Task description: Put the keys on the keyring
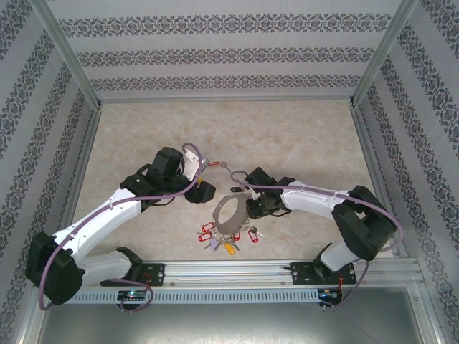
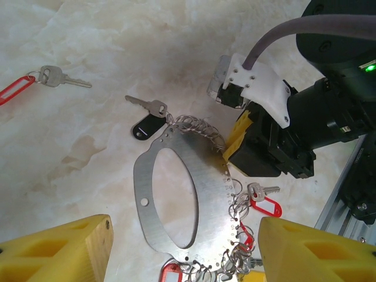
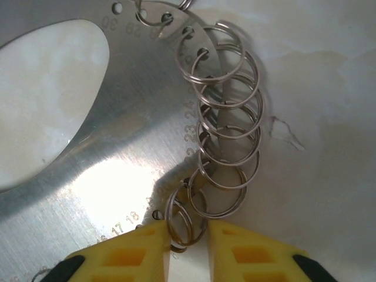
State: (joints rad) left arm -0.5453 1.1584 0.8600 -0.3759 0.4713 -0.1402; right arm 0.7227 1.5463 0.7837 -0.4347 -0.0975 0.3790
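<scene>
The keyring (image 3: 117, 153) has tiny numbers cut into its shiny face, one by each little hole along the edge where a ring (image 3: 226, 176) hangs. Low down are 17 and 18, higher up 23 and 24. Some others are too blurry to read.

Flat grey keyring (image 2: 207, 187) on marble table – tagged keys (image 2: 257, 190) edge-strung

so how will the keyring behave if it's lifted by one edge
Probably stiff: the keyring looks like flat sheet metal, so it shouldn't flex. It would likely hang lopsided, since most keys crowd one side. The small rings sit loose in their holes, so they would probably swing.
</scene>
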